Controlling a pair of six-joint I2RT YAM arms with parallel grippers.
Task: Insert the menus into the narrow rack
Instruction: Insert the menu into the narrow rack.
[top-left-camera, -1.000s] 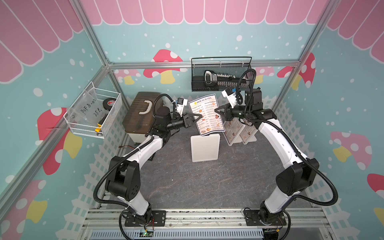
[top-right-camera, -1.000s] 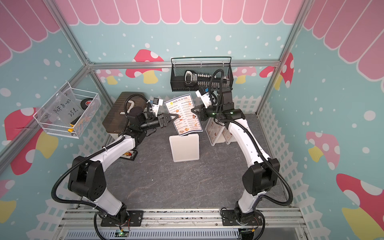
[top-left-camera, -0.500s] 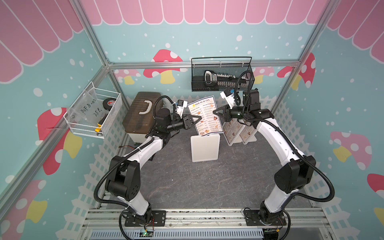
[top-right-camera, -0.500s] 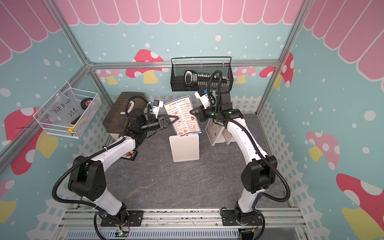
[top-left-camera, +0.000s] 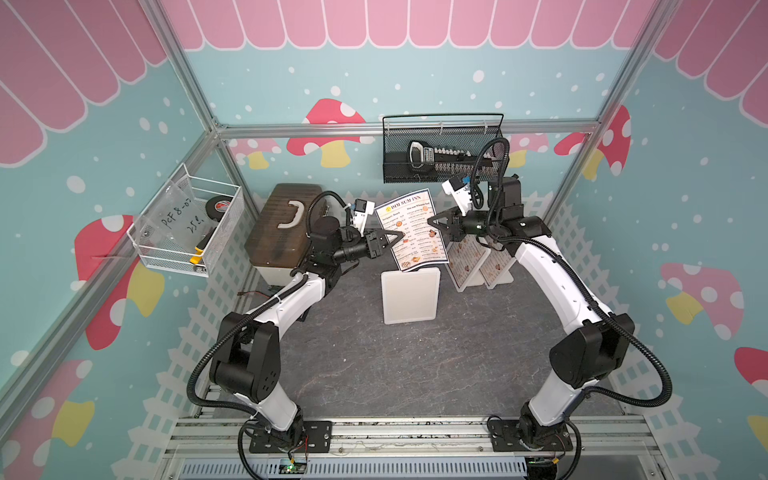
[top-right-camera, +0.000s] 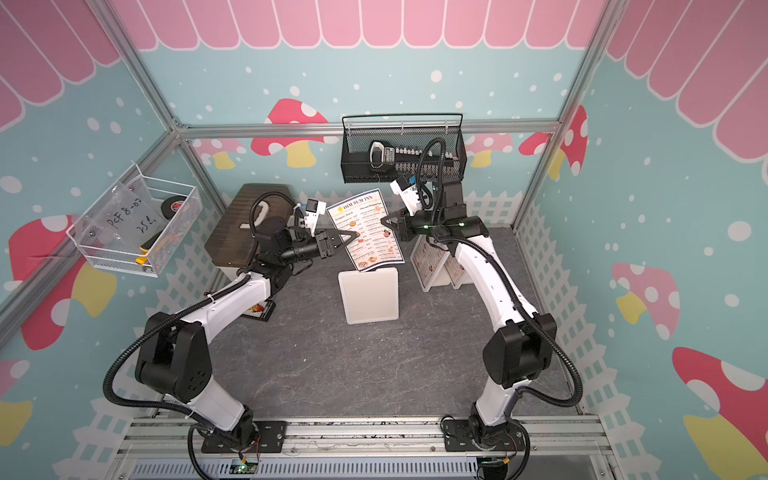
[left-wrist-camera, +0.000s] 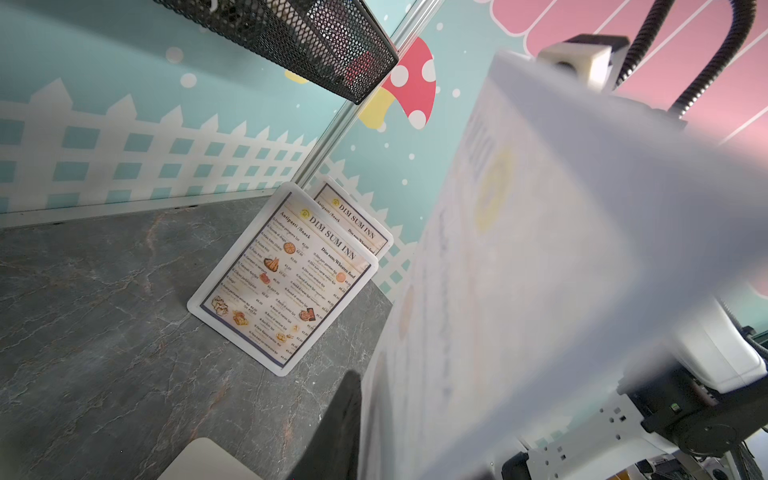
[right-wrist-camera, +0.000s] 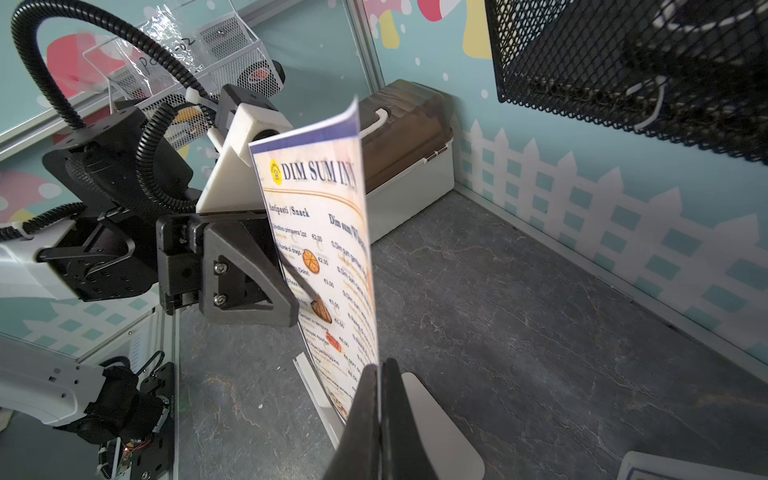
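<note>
- The held menu (left-wrist-camera: 519, 270) is blurred in the left wrist view.
- The rear standing menu (left-wrist-camera: 353, 220) is partly covered by the front menu (left-wrist-camera: 286, 282).

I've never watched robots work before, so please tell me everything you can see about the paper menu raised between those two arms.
The thin white menu sheet with a dark blue border is headed DIM SUM INN, with text columns and small orange food photos. It looks flexible, its top corner curling. It stands almost upright, lower edge meeting the top of the flat white rack. The right gripper is shut on one side edge; the left gripper straddles the opposite edge, grip unclear.
</note>
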